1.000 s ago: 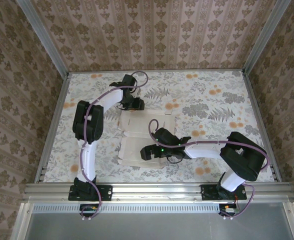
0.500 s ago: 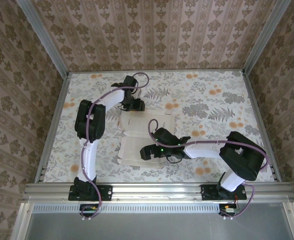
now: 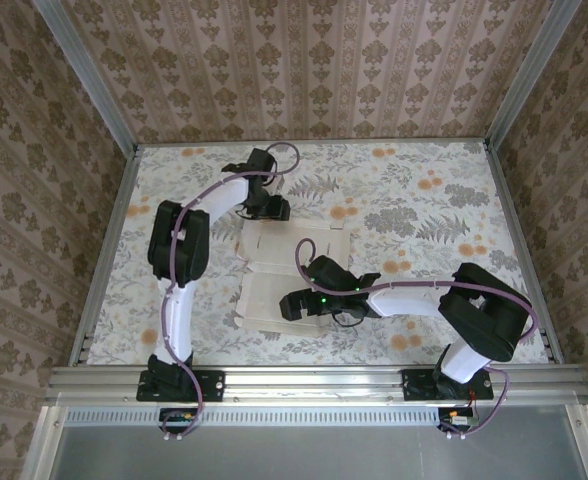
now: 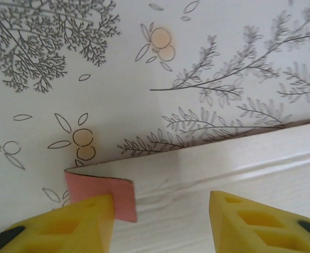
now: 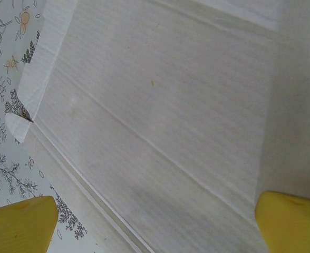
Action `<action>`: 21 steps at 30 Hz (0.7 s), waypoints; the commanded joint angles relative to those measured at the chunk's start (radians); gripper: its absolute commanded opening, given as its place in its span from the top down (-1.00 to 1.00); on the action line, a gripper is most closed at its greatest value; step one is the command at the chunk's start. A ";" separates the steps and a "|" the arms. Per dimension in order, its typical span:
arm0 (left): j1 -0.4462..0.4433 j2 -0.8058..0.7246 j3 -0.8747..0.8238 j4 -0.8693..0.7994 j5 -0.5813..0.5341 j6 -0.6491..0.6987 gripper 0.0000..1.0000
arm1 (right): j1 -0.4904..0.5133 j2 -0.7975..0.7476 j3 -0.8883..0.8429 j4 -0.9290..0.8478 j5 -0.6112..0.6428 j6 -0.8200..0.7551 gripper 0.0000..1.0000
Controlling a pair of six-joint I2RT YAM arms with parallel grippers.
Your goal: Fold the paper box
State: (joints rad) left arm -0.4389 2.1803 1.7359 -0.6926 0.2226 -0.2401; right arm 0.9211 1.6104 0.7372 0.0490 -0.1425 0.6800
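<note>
Paper box (image 3: 264, 300) lies spread off-white side up, right arm (image 3: 404, 297) covering part.
Left gripper (image 4: 160, 203) part-open at the far edge, pink tab (image 4: 120, 197) half behind a finger; right gripper (image 5: 155, 211) spread wide, fingers cropped.

Gap between left gripper (image 4: 160, 221) jaws is free above the flat paper box (image 4: 239, 163), turned-up pink tab (image 4: 120, 195) against one finger (image 4: 81, 221), open table (image 4: 144, 79) ahead; right gripper (image 5: 155, 221) jaws straddle flat card, unobstructed.
</note>
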 commanded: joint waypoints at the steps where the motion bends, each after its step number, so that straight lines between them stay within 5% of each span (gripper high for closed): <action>1: 0.030 -0.105 -0.017 -0.031 0.005 0.063 0.00 | 0.009 0.063 -0.034 -0.152 0.001 -0.003 -1.00; 11: 0.170 -0.217 -0.119 -0.140 0.087 0.182 -0.21 | 0.013 0.065 -0.038 -0.143 0.007 -0.007 -1.00; 21: 0.230 -0.137 -0.146 -0.234 0.170 0.265 -0.28 | 0.023 0.090 -0.024 -0.133 0.004 -0.007 -1.00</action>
State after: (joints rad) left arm -0.2089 2.0102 1.5963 -0.8745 0.3458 -0.0257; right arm 0.9291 1.6257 0.7525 0.0467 -0.1337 0.6746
